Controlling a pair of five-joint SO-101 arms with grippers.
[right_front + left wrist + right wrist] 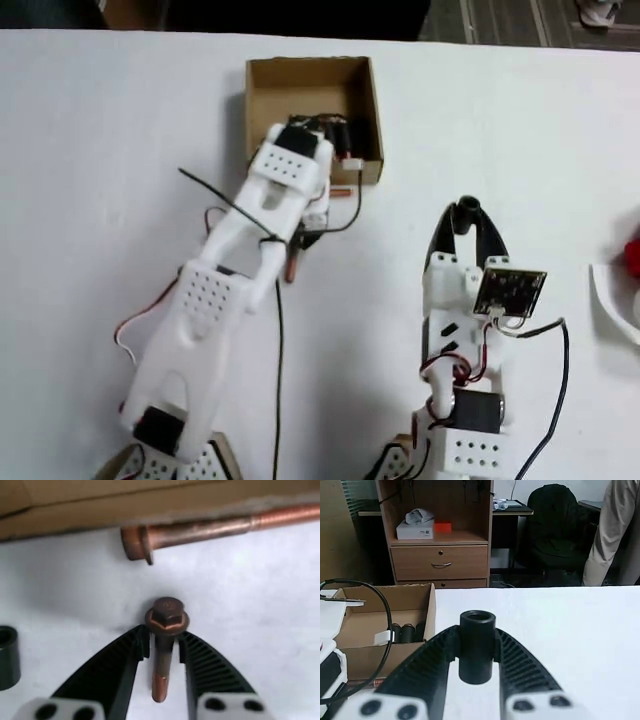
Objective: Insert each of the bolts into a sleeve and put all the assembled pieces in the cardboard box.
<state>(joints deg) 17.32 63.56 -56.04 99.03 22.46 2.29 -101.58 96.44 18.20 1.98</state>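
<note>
Closest up, the left gripper (164, 637) was clamped on a copper bolt (162, 652), its ribbed black fingers (120, 670) pinching the shank just under the hex head. Beneath it spread the white table (100, 150). Just beyond the left gripper stood the cardboard box (262, 95), off to one side of the right gripper (477, 632), with dark sleeves (407, 630) lying inside. Past the left gripper's tips, a second bolt (200, 530) lay flat on the table alongside the box wall. The right gripper grasped a black sleeve (477, 647), upright between its fingertips with the bore facing up. To one side of the left gripper, a spare sleeve (7, 655) stood on the table.
</note>
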